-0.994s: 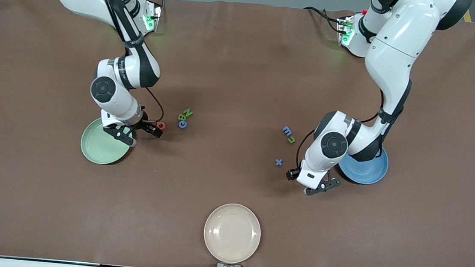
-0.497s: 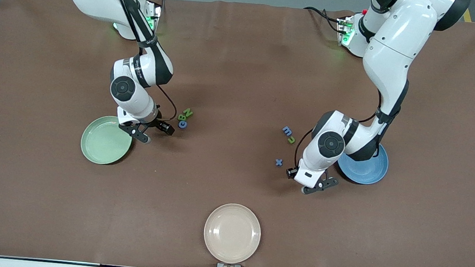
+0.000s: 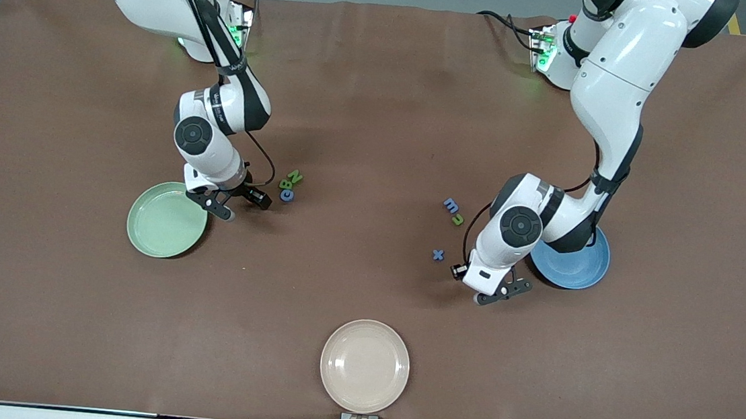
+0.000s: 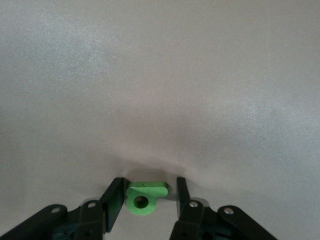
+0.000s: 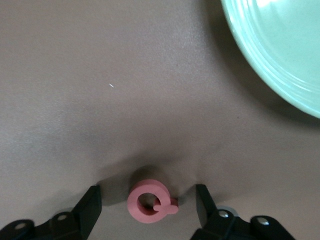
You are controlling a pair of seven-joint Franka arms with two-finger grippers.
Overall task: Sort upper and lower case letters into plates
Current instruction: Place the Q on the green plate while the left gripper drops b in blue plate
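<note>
My right gripper [image 3: 242, 205] is open, low over the table beside the mint green plate [image 3: 162, 221]. In the right wrist view a pink letter Q [image 5: 150, 202] lies flat between its spread fingers [image 5: 92, 205], touching neither, and the mint plate's rim [image 5: 280, 60] shows. My left gripper [image 3: 487, 290] is open, low over the table near the blue plate [image 3: 577, 268]. In the left wrist view a green letter [image 4: 145, 197] lies between its fingers [image 4: 114, 200], against one and clear of the other. Both letters are hidden in the front view.
A green N [image 3: 296, 177], a green B [image 3: 286, 184] and a blue c [image 3: 286, 195] lie close to my right gripper. A blue m [image 3: 451, 205], a green letter [image 3: 458, 219] and a blue x [image 3: 438, 255] lie beside my left arm. A cream plate [image 3: 365, 365] sits at the front edge.
My right gripper moved off the mint plate's edge toward the letter cluster and now covers the pink letter, which showed beside it before. My left gripper shifted only slightly.
</note>
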